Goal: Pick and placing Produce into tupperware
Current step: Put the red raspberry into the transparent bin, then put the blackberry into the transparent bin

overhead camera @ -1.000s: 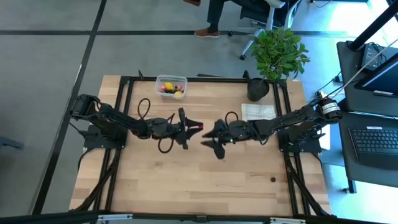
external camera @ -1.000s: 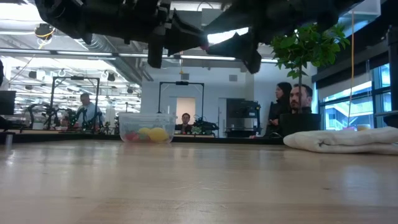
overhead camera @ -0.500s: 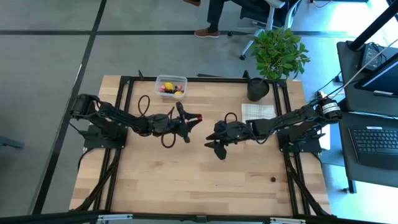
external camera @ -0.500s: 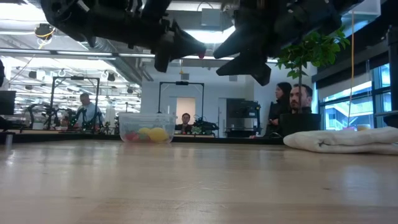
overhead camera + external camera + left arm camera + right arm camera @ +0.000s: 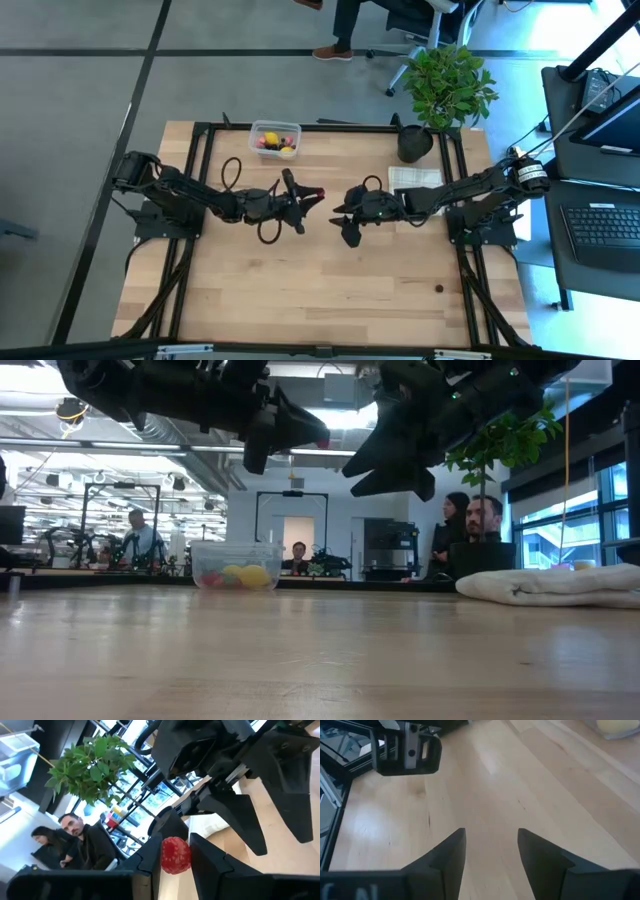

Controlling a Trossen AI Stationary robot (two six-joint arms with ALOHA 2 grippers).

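My left gripper [image 5: 314,193] hovers above the middle of the table, shut on a small red berry [image 5: 175,856]. My right gripper [image 5: 344,222] hangs just to its right, open and empty, its fingers [image 5: 451,851] spread above bare wood. The clear tupperware [image 5: 275,138] stands near the far edge on its base, with yellow, red and pink produce [image 5: 240,574] inside. One dark berry [image 5: 438,289] lies alone on the table near the right near corner. My left gripper pinches the red berry [image 5: 320,190] between its two fingertips [image 5: 150,857], one on each side of it. The fingers reach roughly level toward the table's right. The berry is lifted clear, well above the table.
A white checked cloth [image 5: 415,180] lies folded flat by the right arm, and a black plant pot [image 5: 415,143] stands at the far right. Bare wood stretches across the near half of the table. People sit in the room beyond the far edge.
My left gripper, still holding the red berry, has shifted a little toward the far edge. My right gripper has drawn back toward the table's right, widening the gap between the two grippers.
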